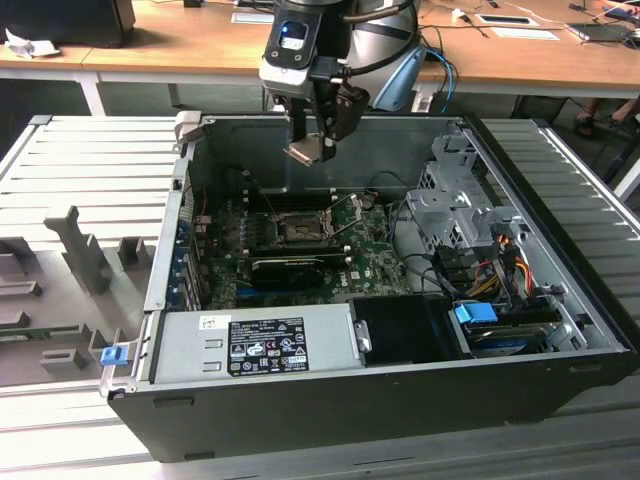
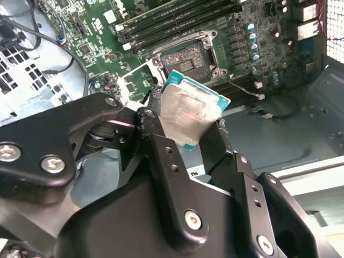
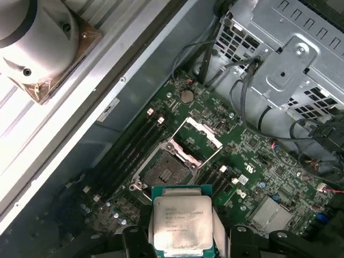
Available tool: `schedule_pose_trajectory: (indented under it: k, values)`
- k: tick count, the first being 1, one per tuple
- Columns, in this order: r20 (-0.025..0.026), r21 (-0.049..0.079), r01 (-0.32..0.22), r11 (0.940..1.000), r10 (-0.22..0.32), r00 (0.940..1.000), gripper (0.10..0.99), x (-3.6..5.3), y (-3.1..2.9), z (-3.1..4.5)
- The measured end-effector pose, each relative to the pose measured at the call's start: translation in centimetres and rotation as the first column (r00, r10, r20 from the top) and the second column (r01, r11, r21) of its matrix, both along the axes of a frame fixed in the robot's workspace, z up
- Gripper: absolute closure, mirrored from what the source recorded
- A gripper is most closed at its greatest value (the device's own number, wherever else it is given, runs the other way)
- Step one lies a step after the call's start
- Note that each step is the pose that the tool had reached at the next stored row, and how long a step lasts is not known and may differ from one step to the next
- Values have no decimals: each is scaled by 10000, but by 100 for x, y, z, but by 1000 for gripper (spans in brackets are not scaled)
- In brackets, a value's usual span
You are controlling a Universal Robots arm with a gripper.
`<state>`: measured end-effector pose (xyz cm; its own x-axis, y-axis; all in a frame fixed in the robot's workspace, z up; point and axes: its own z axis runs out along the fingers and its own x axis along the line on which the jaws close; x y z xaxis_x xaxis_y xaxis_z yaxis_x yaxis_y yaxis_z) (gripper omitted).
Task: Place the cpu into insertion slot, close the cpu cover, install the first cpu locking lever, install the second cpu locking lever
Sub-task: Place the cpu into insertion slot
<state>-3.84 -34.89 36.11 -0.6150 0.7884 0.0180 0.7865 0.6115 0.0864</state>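
My gripper (image 1: 316, 140) hangs over the rear of an open computer case (image 1: 330, 420), shut on the cpu (image 1: 304, 151). The cpu (image 3: 181, 223) is a flat square chip with a silver-grey top and a teal edge, clamped by its two sides between the black fingers (image 2: 157, 141). It is tilted in the second wrist view, cpu (image 2: 189, 114). Below it on the green board lies the insertion slot (image 3: 166, 172), dark, bare and well apart from the chip. The cpu cover (image 3: 194, 141) stands swung up beside the slot. In the exterior view the insertion slot (image 1: 299, 229) sits mid-board.
A grey power supply (image 1: 258, 345) fills the case's front. A metal drive cage (image 1: 452, 200) and bundled cables (image 1: 490, 265) stand at the exterior view's right. Long black memory slots (image 3: 129, 156) flank the socket. The case rests on a ribbed grey table (image 1: 90, 170).
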Motion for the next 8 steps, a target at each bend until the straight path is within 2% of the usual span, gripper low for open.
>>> schedule_pose_trajectory:
  k: [3, 5, 8]
  values:
    - [0, 0, 393, 9992, -393, 9992, 557, 0, 0, -4]
    - [0, 1, 880, 9961, -880, 9961, 557, 0, 0, -9]
    - [0, 0, 1124, 9937, -1124, 9937, 557, 0, 0, -11]
